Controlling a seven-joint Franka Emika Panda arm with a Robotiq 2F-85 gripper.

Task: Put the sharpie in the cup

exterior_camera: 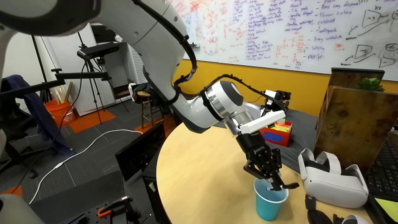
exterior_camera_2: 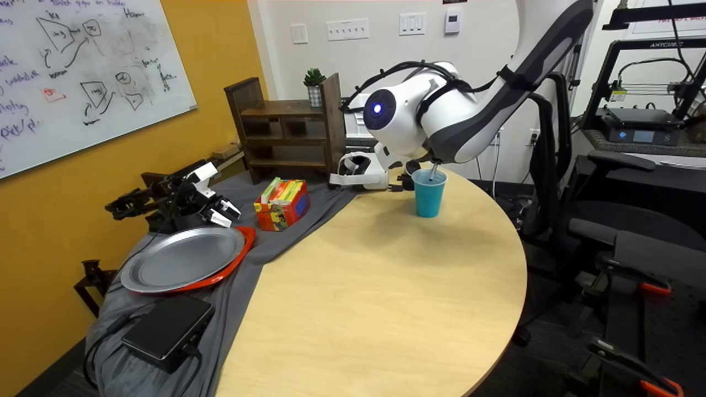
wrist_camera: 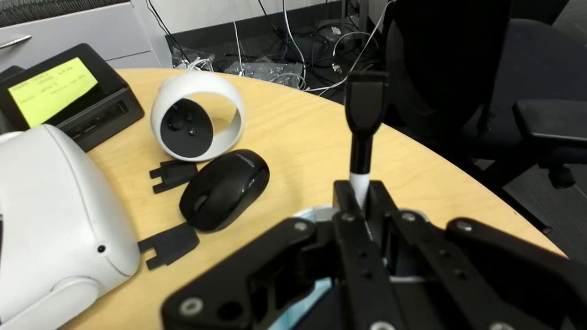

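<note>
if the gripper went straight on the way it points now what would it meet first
Most likely the cup, at its rim or inner wall; depth is unclear, and the held sharpie may touch first.

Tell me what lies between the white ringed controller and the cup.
A black mouse lies between the controller and the cup, in the wrist view.

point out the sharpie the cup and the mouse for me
Sharpie (wrist_camera: 362,151), wrist view: its narrow black section.
Cup (exterior_camera_2: 428,196), in an exterior view: blue outer wall.
Mouse (wrist_camera: 225,190), wrist view: top shell.
</note>
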